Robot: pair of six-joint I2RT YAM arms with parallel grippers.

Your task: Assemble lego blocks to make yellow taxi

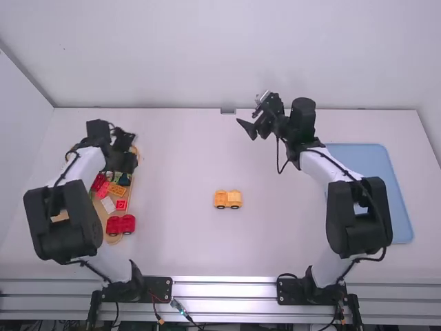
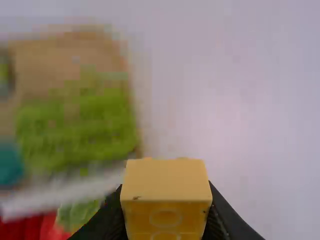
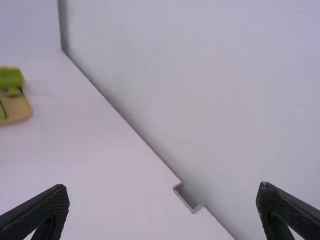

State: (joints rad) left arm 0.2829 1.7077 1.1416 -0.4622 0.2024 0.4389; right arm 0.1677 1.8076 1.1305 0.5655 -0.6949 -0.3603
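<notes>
Now the left gripper [image 1: 125, 157] squeezes a yellow block [image 2: 166, 182] by the wooden tray's [image 1: 100, 208] far end, and the right gripper [image 1: 253, 116], well apart from the tray, is spread wide.

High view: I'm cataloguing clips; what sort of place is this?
Probably a robotics lab: two white robot arms with black joints on a silver metal rail at a white table with colourful plastic blocks.

No text, label, brand, number or sign can be read.
</notes>
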